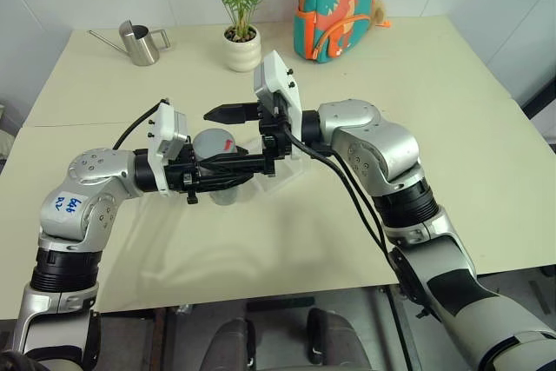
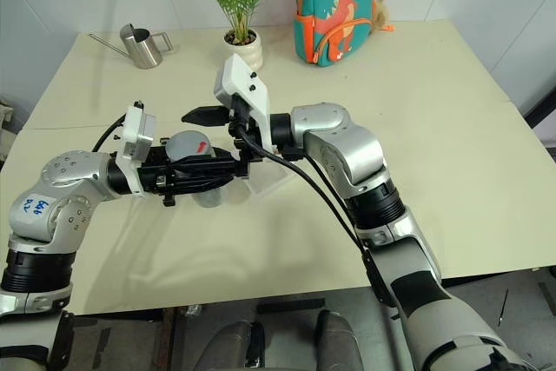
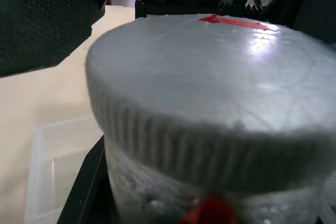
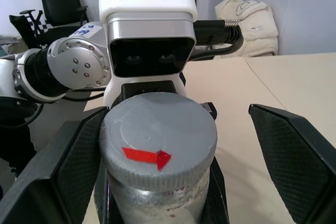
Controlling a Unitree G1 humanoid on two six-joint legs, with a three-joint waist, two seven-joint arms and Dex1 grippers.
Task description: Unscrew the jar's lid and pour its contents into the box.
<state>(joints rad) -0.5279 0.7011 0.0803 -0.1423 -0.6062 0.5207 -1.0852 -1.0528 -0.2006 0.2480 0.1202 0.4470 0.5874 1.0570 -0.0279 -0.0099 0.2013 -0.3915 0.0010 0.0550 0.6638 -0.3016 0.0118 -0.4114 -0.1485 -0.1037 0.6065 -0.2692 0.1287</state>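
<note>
Right wrist view: right gripper (image 4: 168, 145) spread around the lid (image 4: 158, 142), not yet pinching; left gripper (image 1: 228, 165) clamps the jar (image 4: 157, 203) above the table. Next, judged: close, then twist

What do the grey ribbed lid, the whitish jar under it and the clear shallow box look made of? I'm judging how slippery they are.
Grey ribbed lid: likely moulded plastic, satin, knurled edge, red arrow sticker.
Whitish jar: seemingly translucent plastic, frosted and cloudy.
Clear shallow box: thin clear plastic, glossy; the table shows through it.
</note>
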